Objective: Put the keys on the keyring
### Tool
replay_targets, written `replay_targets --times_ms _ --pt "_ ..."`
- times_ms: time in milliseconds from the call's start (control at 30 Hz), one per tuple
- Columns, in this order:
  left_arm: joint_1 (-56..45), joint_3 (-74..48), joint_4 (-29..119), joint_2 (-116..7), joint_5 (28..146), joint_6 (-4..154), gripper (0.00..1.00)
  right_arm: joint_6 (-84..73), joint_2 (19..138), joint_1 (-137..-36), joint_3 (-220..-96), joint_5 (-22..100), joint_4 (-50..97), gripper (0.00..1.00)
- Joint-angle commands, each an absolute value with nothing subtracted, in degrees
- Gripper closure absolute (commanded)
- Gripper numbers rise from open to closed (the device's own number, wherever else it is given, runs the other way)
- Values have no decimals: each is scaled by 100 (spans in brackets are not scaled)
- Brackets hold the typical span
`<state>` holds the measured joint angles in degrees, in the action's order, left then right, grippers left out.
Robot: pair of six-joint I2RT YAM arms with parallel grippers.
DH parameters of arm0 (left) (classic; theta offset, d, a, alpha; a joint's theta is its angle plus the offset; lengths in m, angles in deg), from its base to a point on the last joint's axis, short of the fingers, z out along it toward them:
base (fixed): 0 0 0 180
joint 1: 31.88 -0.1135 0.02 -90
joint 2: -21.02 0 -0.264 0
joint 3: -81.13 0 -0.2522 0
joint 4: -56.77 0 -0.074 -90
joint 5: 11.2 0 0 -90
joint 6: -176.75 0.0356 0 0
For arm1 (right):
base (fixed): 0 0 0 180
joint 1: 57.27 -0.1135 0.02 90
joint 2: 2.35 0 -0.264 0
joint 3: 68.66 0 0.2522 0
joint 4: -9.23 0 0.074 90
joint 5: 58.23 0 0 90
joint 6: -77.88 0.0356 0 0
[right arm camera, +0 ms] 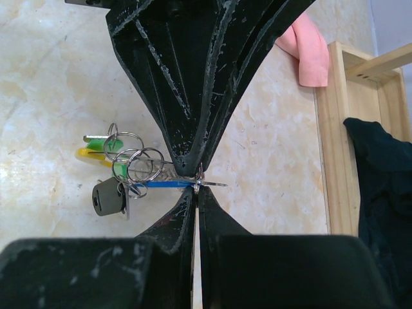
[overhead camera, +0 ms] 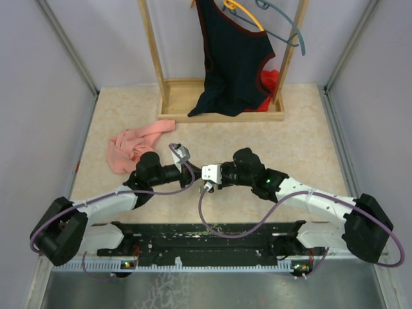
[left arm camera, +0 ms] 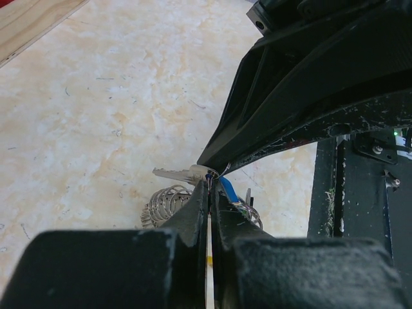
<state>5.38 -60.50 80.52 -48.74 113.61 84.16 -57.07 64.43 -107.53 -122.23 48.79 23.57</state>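
The left jaws are closed, their fingertips (left arm camera: 196, 205) pressed flat together. The right jaws are closed the same way, fingertips (right arm camera: 211, 209) touching. The two pairs meet tip to tip over the middle of the tabletop (overhead camera: 309, 129), nearer its near edge than its far one. Across that meeting point lies the blue key (right arm camera: 161, 184), its silver blade poking out one side and its blue part the other. Which pair actually clamps it cannot be told. Just beside the tips is the keyring (right arm camera: 147, 162), several thin wire loops overlapping. A black key (right arm camera: 106, 196) and a green and yellow piece (right arm camera: 91, 152) cluster with it on the side away from the blade. Farther out, a pink cloth (overhead camera: 132, 145) lies crumpled toward the left edge. A wooden rack (overhead camera: 168, 96) with a dark garment (overhead camera: 232, 58) hung on it stands at the far edge.
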Motion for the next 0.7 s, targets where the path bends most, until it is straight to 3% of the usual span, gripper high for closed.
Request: replay_targets --times_ms 0,667 --pt "521 -6027 8191 -4685 11055 8141 99 -5567 6220 -10839 -12127 4735 2074 100" --pt "521 -6273 8808 -4307 10509 7627 99 -5134 6322 -11011 -11580 4944 1356 100"
